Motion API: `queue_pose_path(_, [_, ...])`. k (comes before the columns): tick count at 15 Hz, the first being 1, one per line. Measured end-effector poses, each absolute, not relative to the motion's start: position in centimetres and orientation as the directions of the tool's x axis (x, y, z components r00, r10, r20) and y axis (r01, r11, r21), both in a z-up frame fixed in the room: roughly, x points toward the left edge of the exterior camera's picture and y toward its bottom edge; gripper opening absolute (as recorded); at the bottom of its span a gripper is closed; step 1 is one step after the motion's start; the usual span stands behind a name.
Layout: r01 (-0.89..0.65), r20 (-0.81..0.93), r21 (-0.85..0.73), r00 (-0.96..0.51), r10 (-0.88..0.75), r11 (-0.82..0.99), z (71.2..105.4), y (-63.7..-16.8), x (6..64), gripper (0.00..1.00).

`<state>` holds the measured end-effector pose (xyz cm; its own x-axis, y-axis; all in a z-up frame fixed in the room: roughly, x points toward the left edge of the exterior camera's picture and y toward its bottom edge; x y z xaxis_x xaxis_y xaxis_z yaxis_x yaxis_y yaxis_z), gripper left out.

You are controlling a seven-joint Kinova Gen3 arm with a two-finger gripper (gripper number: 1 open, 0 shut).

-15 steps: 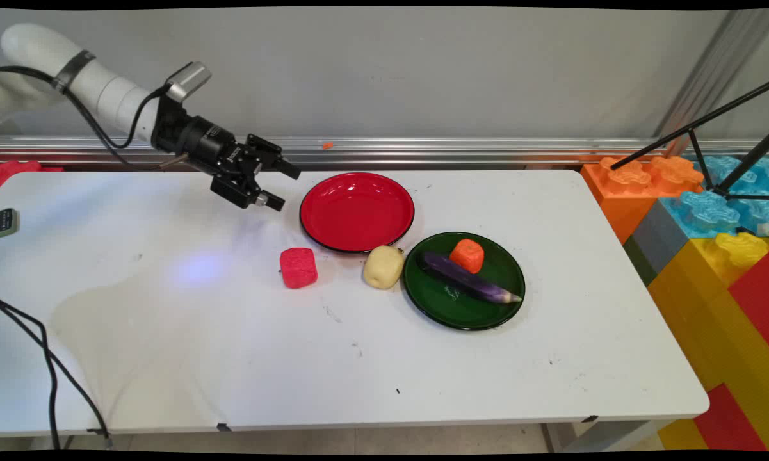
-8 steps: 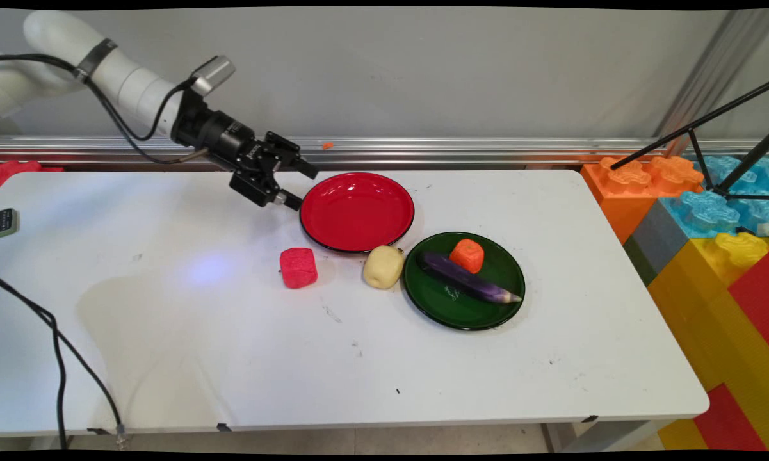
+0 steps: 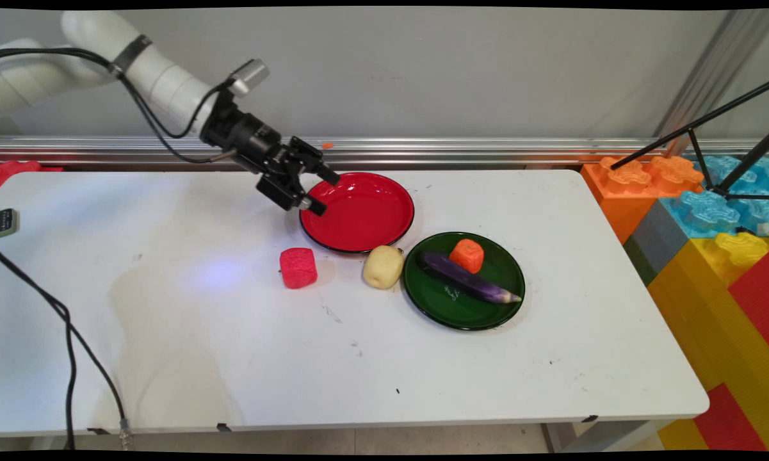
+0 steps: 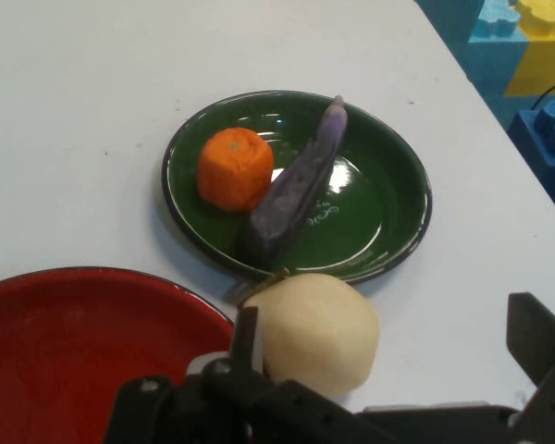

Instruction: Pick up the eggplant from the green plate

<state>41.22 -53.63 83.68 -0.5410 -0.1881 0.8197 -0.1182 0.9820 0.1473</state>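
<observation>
The tool point(image 3: 320, 190) is held open and empty above the red plate's point(image 3: 384, 238) left rim. Beyond it lie a pale yellow fruit and a green plate point(image 4: 388, 242) bearing an eggplant point(image 4: 291, 192).

The main view looked down from above the counter's point(image 3: 166, 358) near side toward the far wall. The hand view sat close, sharing the green plate point(image 3: 464, 314) point(image 4: 388, 231).

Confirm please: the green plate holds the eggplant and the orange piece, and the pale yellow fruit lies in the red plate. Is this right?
Not quite. The pale yellow fruit lies on the table, between the red plate and the green plate, as the main view shows. The eggplant and the orange piece are indeed on the green plate.
</observation>
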Motion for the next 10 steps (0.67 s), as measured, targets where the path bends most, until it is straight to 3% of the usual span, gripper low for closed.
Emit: queue_pose_path(10, [-0.134, 0.786, 0.196, -0.57, -0.238, 0.971, 82.9, -57.4, 32.4, 1.0])
